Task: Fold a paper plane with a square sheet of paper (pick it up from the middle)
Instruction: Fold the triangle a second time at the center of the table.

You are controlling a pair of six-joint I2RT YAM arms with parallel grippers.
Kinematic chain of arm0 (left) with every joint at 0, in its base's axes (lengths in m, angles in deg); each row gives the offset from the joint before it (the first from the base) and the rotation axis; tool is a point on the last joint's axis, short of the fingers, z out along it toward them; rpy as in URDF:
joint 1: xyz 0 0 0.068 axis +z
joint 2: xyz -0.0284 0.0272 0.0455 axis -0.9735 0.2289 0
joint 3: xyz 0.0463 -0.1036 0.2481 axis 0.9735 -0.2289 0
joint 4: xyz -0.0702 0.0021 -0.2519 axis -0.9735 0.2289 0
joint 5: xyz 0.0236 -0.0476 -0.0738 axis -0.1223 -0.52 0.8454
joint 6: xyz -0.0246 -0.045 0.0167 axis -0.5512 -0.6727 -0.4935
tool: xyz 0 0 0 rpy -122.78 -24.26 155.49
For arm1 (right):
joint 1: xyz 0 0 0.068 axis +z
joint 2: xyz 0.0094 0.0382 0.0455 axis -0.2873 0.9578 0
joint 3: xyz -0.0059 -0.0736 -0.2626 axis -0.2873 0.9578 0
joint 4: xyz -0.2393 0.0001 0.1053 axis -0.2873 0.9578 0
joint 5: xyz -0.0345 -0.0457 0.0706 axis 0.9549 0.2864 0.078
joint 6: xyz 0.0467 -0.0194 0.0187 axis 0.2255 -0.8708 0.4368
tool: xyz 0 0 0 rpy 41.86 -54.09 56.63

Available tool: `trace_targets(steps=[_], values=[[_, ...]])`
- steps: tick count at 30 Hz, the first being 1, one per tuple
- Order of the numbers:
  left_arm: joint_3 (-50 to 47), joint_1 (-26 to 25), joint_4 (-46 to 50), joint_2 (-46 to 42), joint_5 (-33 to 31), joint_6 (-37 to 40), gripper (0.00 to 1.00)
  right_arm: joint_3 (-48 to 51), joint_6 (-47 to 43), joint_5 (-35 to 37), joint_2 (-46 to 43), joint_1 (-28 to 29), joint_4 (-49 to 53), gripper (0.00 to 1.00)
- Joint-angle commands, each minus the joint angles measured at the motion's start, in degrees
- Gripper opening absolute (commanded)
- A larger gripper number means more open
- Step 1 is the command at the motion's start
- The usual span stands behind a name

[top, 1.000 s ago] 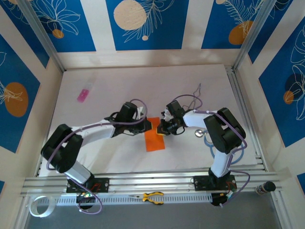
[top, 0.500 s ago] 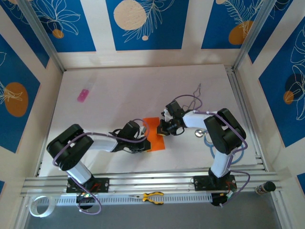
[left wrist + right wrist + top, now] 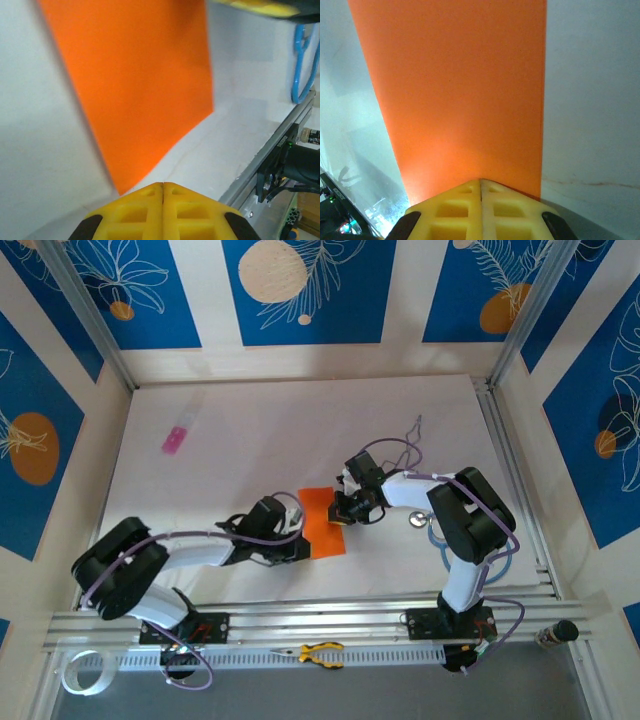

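The job looks to be at an early stage: the square sheet of paper point(image 3: 322, 523) lies flat near the middle of the white surface point(image 3: 250, 430) as a plain upright rectangle, narrower than a square, which suggests a first fold in half has been made, though no layered edge is clear enough to confirm it. No pointed nose, slanted corner folds or wings show, so by my judgement the diagonal nose folds, the wing folds and the final shaping of the paper plane are all left to do. The left pincer point(image 3: 303, 548) sits low at the sheet's near left corner with its fingers pressed together on nothing; in its wrist view the yellow tips point(image 3: 162, 197) meet along a thin seam just short of the corner. The right pincer point(image 3: 343, 510) is at the sheet's right edge, also closed and empty, its tips point(image 3: 481, 197) over the near edge of the paper, seemingly pressing it down, though contact cannot be confirmed. The paper is thin, matte and bright orange, unmarked, with crisp straight edges and sharp corners. The fingers are hard yellow plastic with rectangular recesses moulded in. The surface is smooth and pale. A small pink object point(image 3: 176, 439) lies well apart at the far left, and yellow-handled pliers point(image 3: 320, 652) rest on the rail by the arm bases.
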Motion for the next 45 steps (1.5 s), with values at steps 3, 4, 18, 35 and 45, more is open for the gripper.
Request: trace_targets(steps=[3, 4, 18, 35, 45], values=[[8.6, 2.5, 11.4, -3.1, -5.5, 7.9, 0.06, 0.9, -0.7, 3.2, 0.1, 1.2, 7.0, 0.0], [9.5, 3.7, 11.1, -2.5, -4.9, 8.3, 0.06, 0.8, -0.7, 3.2, -0.1, 1.4, 6.9, 0.0], [24.9, 15.8, 1.5, 20.3, 7.0, 5.8, 0.02, 1.2, 1.7, 1.3, -9.0, 2.5, 4.5, 0.12], [22.7, 18.6, 3.4, 26.7, 4.1, 8.7, 0.0, 16.8, 17.6, 4.1, -23.6, 2.2, -0.8, 0.33], [20.3, 18.9, 3.4, 28.1, 3.7, 9.3, 0.0, 20.6, 21.5, 1.1, -22.6, 2.5, -3.6, 0.35]])
